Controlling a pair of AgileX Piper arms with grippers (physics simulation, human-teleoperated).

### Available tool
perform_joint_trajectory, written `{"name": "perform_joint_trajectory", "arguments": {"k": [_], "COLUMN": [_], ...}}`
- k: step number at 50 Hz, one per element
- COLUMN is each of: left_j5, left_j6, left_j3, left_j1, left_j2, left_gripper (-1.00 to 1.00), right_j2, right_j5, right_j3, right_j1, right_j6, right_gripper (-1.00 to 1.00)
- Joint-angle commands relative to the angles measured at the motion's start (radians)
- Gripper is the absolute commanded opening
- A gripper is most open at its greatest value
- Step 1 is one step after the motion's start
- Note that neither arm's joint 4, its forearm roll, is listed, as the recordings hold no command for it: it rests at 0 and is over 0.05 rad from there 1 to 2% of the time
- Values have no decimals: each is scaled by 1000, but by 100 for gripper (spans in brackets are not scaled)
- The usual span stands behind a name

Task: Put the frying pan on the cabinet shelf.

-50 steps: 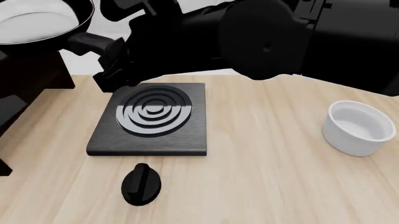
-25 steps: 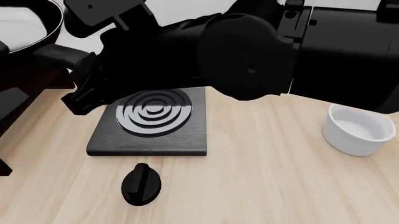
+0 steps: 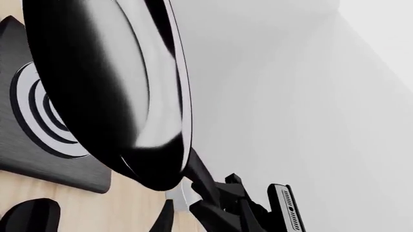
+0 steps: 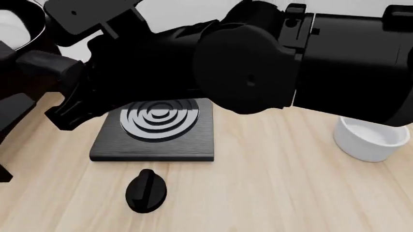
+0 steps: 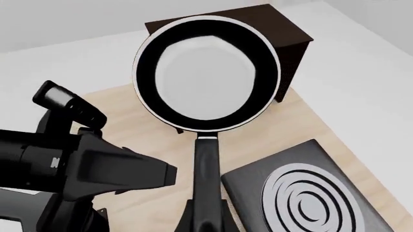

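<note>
The frying pan (image 5: 206,79) is held up in the air by its long handle, which runs back into the right gripper (image 5: 205,223); the fingers are closed on the handle's end. In the right wrist view the pan is seen round and level, hanging over the top board of the dark cabinet (image 5: 291,36) at the table's far left corner, with part of the pan reaching past the cabinet's edge toward the table. Whether the pan touches the cabinet cannot be told.

In the front view the right arm (image 4: 258,63) is stretched across most of the picture from the right, and only a sliver of the pan's rim (image 4: 26,19) is seen at the upper left, above the cabinet's dark side (image 4: 16,113).

The left gripper (image 3: 216,205) is seen only in part in the left wrist view, just beside the pan's underside (image 3: 110,92); whether it is open or closed cannot be told, and nothing is seen in its hold.

On the table (image 4: 271,183) a black stove plate (image 4: 154,126) with a ring pattern is lying left of the middle. A small black knob (image 4: 146,191) is lying near the front edge, just before the plate. A white bowl (image 4: 368,140) is standing near the right edge, partly hidden by the right arm.
</note>
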Motion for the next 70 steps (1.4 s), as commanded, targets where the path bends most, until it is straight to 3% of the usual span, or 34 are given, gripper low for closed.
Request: {"name": "perform_joint_trajectory", "arguments": {"k": [1, 38, 70], "left_j5": [-3, -18, -25], "left_j6": [1, -18, -22], "left_j3": [3, 36, 43], "left_j1": [1, -3, 22], "left_j2": [1, 7, 16], "left_gripper": [100, 100, 100], "right_j2": [-14, 17, 31], "right_j5": [-17, -26, -58], "right_j3": [-20, -53, -14], "right_j1": [22, 77, 129], "right_j6": [13, -4, -12], "right_gripper": [-100, -100, -100]}}
